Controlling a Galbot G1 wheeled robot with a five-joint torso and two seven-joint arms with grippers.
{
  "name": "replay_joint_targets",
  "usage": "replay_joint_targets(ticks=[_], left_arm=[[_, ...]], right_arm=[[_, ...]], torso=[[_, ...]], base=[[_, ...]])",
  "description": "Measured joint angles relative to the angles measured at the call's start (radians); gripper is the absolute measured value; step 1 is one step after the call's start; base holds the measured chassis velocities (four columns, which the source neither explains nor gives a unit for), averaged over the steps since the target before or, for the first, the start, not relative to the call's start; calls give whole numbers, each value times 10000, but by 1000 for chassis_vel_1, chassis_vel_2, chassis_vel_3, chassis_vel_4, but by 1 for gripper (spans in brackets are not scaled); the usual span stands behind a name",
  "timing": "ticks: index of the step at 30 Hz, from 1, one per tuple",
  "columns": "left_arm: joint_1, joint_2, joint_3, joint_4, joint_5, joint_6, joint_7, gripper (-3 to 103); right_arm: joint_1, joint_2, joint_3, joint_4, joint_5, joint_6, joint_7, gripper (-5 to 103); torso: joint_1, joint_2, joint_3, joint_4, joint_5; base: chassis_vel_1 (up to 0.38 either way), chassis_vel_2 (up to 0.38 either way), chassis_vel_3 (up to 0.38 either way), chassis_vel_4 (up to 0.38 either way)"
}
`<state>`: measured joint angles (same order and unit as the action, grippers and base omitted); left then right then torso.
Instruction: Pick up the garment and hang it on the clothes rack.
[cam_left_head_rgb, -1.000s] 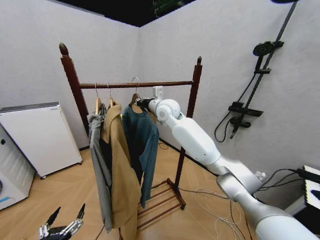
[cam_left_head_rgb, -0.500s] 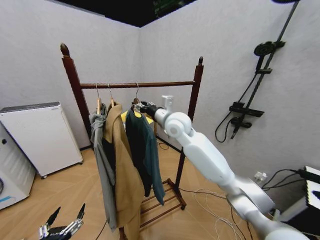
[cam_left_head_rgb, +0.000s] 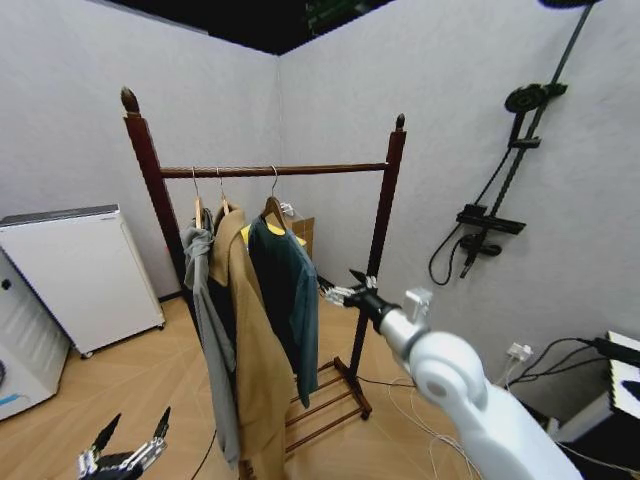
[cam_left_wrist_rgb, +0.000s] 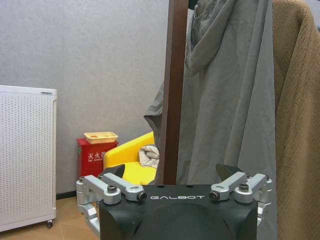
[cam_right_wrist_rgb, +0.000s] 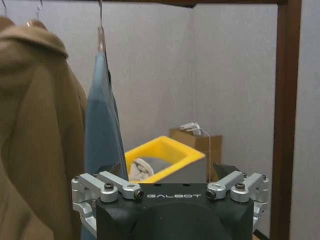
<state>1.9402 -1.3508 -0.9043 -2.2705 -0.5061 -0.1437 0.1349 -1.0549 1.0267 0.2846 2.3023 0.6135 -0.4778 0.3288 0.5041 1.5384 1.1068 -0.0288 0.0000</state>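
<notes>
The garment, a dark teal-blue shirt (cam_left_head_rgb: 290, 295), hangs by its wooden hanger (cam_left_head_rgb: 273, 208) from the top bar of the clothes rack (cam_left_head_rgb: 320, 168). In the right wrist view the garment (cam_right_wrist_rgb: 102, 135) hangs straight under its metal hook, between the tan coat and the rack post (cam_right_wrist_rgb: 286, 115). My right gripper (cam_left_head_rgb: 338, 294) is open and empty, a short way right of the shirt at chest height, also seen close up (cam_right_wrist_rgb: 170, 180). My left gripper (cam_left_head_rgb: 125, 455) is parked at about waist height, open (cam_left_wrist_rgb: 175, 182), facing the rack's other post (cam_left_wrist_rgb: 172, 90).
A grey hooded jacket (cam_left_head_rgb: 205, 300) and a long tan coat (cam_left_head_rgb: 250, 350) hang left of the shirt. A white appliance (cam_left_head_rgb: 80, 270) stands at the left wall. A yellow armchair (cam_right_wrist_rgb: 165, 157) sits behind the rack. Cables (cam_left_head_rgb: 405, 388) lie on the floor by the rack's base.
My right gripper lowered the hanger's hook onto the bar, let go and drew back down and toward me. The shirt now hangs free on the rack. The left arm stayed still.
</notes>
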Motion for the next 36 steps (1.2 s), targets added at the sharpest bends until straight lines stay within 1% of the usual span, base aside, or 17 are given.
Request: replay_joint_targets(ticks=[1, 2, 3, 4, 5, 7, 19, 36], left_arm=[[0, 0, 0, 0, 0, 0, 0, 100], [0, 0, 0, 0, 0, 0, 5, 100], [0, 0, 0, 0, 0, 0, -2, 100], [0, 0, 1, 0, 0, 0, 0, 100], [0, 0, 1, 0, 0, 0, 0, 100], [0, 0, 0, 0, 0, 0, -1, 100], [0, 0, 0, 0, 0, 0, -2, 100], [0, 0, 0, 0, 0, 0, -2, 100]], right_arm=[[0, 0, 0, 0, 0, 0, 0, 100], [-569, 457, 24, -67, -637, 164, -122, 100], [-925, 885, 24, -123, -1039, 285, -183, 100], [-1065, 1116, 7, -158, -1251, 351, -200, 100], [-1065, 1116, 7, -158, -1251, 351, -200, 100], [-1200, 1477, -52, -288, -1808, 621, -218, 100], [-1234, 1645, -144, -269, -2094, 709, -247, 100], [-1461, 1476, -111, 95, -2165, 634, -284, 100]], torso=[[0, 0, 0, 0, 0], [0, 0, 0, 2, 0], [0, 0, 1, 3, 0], [0, 0, 0, 3, -1], [0, 0, 0, 3, -1], [0, -1, 1, 5, -3], [2, -2, 2, 5, -1], [3, -3, 2, 3, 0]], base=[[0, 0, 0, 0], [0, 0, 0, 0], [0, 0, 0, 0], [0, 0, 0, 0], [0, 0, 0, 0], [0, 0, 0, 0], [0, 0, 0, 0], [-53, -59, -59, -58]])
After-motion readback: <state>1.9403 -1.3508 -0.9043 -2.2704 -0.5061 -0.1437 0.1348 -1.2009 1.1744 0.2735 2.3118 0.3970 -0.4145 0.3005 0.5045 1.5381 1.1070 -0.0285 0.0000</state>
